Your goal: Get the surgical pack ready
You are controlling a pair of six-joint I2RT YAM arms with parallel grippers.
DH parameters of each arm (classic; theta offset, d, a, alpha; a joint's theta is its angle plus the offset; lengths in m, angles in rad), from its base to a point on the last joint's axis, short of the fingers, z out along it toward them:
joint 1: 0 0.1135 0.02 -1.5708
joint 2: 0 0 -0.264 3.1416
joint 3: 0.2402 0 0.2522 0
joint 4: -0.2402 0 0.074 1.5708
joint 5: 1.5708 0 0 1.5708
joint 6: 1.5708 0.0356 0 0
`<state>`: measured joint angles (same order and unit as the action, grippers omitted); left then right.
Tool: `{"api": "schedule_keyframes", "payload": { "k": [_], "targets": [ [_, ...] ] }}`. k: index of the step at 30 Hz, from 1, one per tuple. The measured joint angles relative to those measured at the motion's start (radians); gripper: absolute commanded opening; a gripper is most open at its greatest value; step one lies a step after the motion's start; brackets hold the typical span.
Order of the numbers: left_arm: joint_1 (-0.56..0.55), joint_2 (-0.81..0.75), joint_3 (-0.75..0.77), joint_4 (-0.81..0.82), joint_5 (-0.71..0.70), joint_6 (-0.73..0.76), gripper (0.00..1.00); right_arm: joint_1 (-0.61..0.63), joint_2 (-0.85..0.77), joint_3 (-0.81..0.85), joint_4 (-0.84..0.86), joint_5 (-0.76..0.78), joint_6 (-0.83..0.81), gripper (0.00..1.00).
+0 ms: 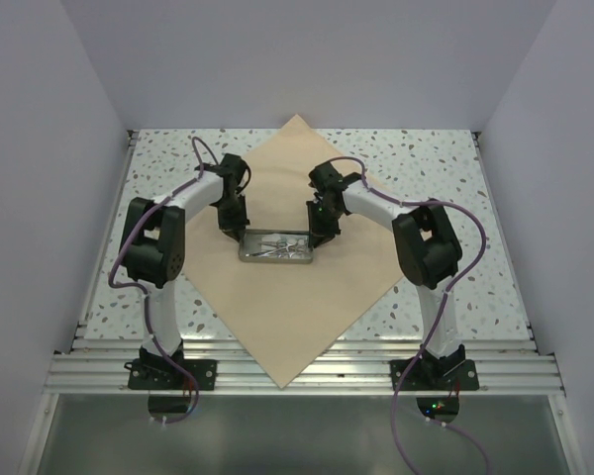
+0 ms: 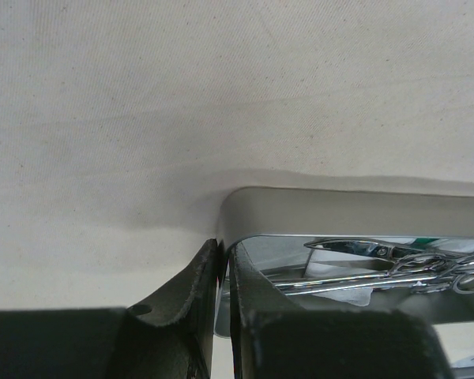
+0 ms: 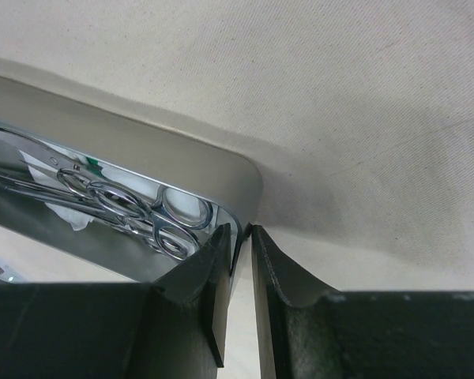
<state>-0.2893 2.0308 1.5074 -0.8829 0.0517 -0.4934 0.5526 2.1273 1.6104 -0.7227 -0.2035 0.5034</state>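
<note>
The surgical pack's wrap (image 1: 297,317) lies flat as a wide tan sheet, set like a diamond on the table. At its middle stands a small shiny metal tray (image 1: 275,259) with scissors-like instruments (image 2: 395,268) inside. My left gripper (image 1: 240,230) is shut on the tray's left end wall, one finger inside and one outside (image 2: 223,246). In the same way my right gripper (image 1: 317,237) pinches the right end wall (image 3: 241,230). The tray wall (image 3: 142,146) and ring handles (image 3: 142,209) show in the right wrist view. Tan wrap (image 2: 221,95) fills the background.
The speckled tabletop (image 1: 426,168) shows around the sheet, with grey walls (image 1: 40,198) on both sides and at the back. A metal rail (image 1: 307,371) runs along the near edge, where the arm bases sit.
</note>
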Motion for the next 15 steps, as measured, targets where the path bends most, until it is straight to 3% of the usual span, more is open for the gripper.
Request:
{"api": "schedule_keyframes", "payload": {
  "k": [3,10,15],
  "targets": [
    [0.0,0.0,0.0,0.0,0.0,0.0,0.13,0.0,0.0,0.0,0.0,0.0,0.001,0.22],
    [0.0,0.0,0.0,0.004,0.005,0.0,0.32,0.002,0.0,0.0,0.0,-0.001,0.0,0.31],
    [0.0,0.0,0.0,0.005,0.004,0.007,0.46,0.003,0.01,0.007,-0.003,-0.001,-0.005,0.55]
  ]
}}
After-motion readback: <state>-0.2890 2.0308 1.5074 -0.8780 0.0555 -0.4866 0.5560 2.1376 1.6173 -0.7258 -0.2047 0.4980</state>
